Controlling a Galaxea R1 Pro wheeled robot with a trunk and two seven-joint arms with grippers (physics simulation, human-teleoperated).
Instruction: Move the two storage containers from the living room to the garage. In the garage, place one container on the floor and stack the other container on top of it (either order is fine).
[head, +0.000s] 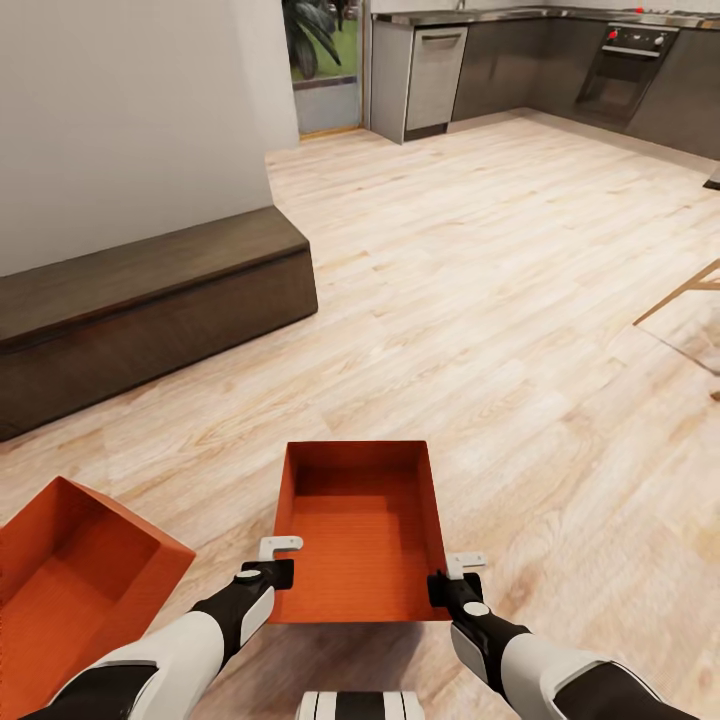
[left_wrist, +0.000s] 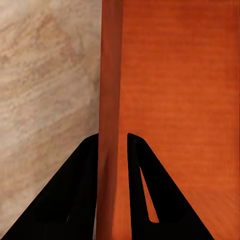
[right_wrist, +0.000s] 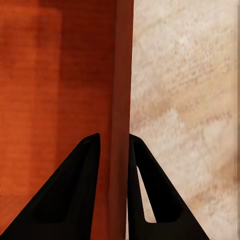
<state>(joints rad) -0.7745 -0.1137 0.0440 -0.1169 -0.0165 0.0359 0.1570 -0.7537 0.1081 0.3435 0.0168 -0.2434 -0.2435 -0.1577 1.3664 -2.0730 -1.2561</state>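
An orange-red open storage container (head: 360, 525) is held in front of me above the light wood plank floor. My left gripper (head: 272, 568) is shut on its left wall (left_wrist: 111, 100); the black fingers (left_wrist: 80, 200) straddle the thin wall. On the opposite side my right gripper (head: 447, 580) is shut on the right wall (right_wrist: 121, 90), one finger (right_wrist: 75, 200) inside the bin and one outside. The second storage container (head: 70, 575), same orange-red, sits tilted at the lower left of the head view, beside my left arm.
A long dark wooden bench (head: 150, 300) runs along the white wall at left. Grey kitchen cabinets (head: 520, 60) with a dishwasher (head: 433, 75) and oven (head: 625, 60) stand at the far end. A wooden furniture leg (head: 680, 292) juts in at right. Light plank floor (head: 450, 280) stretches ahead.
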